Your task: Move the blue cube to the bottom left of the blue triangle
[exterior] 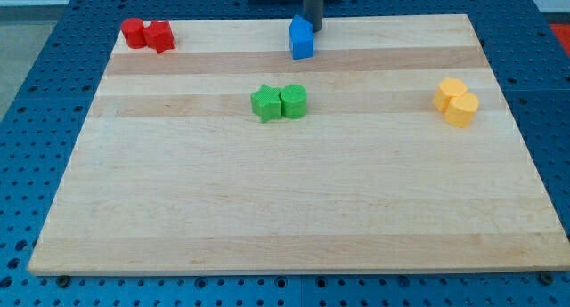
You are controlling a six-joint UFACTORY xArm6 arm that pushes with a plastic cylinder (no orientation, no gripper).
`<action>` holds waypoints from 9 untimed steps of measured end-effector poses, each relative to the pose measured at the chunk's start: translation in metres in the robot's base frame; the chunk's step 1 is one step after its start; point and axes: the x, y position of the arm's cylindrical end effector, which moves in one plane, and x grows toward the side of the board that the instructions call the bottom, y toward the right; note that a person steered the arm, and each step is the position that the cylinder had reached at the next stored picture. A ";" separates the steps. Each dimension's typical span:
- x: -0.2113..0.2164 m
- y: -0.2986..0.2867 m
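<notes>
Two blue blocks stand touching at the view's top centre. The farther one (300, 27) has a pointed top and looks like the triangle. The nearer one (303, 46) looks like the cube and sits directly below the triangle in the view. The line between them is hard to make out. My dark rod comes down from the view's top edge. My tip (314, 29) is right against the right side of the farther blue block, near the board's top edge.
Two red blocks (147, 34) sit touching at the top left corner of the wooden board (267, 209). Two green blocks (279, 102) sit touching at the centre. Two yellow blocks (456, 102) sit touching at the right.
</notes>
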 end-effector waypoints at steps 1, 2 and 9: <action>0.012 -0.014; 0.025 -0.022; 0.064 0.080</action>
